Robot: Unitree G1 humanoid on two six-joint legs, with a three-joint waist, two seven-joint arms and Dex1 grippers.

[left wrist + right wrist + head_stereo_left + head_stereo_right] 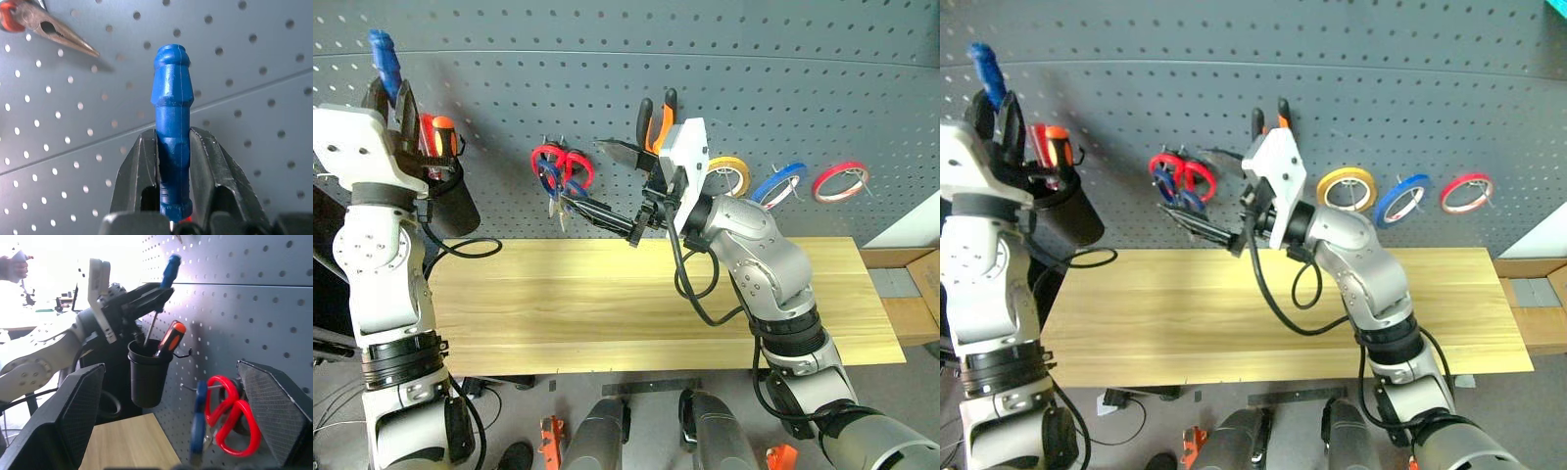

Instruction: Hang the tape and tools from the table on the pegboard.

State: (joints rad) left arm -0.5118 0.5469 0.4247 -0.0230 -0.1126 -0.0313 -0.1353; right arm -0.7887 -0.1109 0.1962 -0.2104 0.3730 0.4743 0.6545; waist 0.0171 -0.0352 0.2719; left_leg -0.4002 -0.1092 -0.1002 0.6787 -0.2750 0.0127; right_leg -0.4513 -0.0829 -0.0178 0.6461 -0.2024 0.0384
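A: Step in hand? Looks like the last tool: blue-handled screwdriver (170,267) going into the black cup (146,371) on the pegboard (754,59). Bench (607,294) bare of tools.

B: Left pincer (173,147) state?

A: Clamped together on the screwdriver handle, handle end sticking up past the fingertips. Seen from the right wrist view, shaft angled down with tip at or just inside the cup mouth, beside an orange-handled screwdriver (171,337) sitting in the cup. Can't tell how deep the tip sits.

B: Right pincer (171,396)?

A: Spread wide apart, holding nothing. Hovers in front of the pegboard just by the scissors, not clearly touching them.

B: Other task things?

A: Blue tape (779,183) on a hook between yellow tape (729,174) and red tape (840,180). Pliers (656,122) hung up, orange-and-black handles poking above the right wrist. Dark-blue-handled scissors (198,416) on a hook just beside the red-handled scissors (230,416), overlapping them.

B: Next move?

A: Probably part the left fingers to let the screwdriver drop into the cup, then pull back clear. Needs care not to knock the orange one or tip the cup. Right arm likely just backs away.
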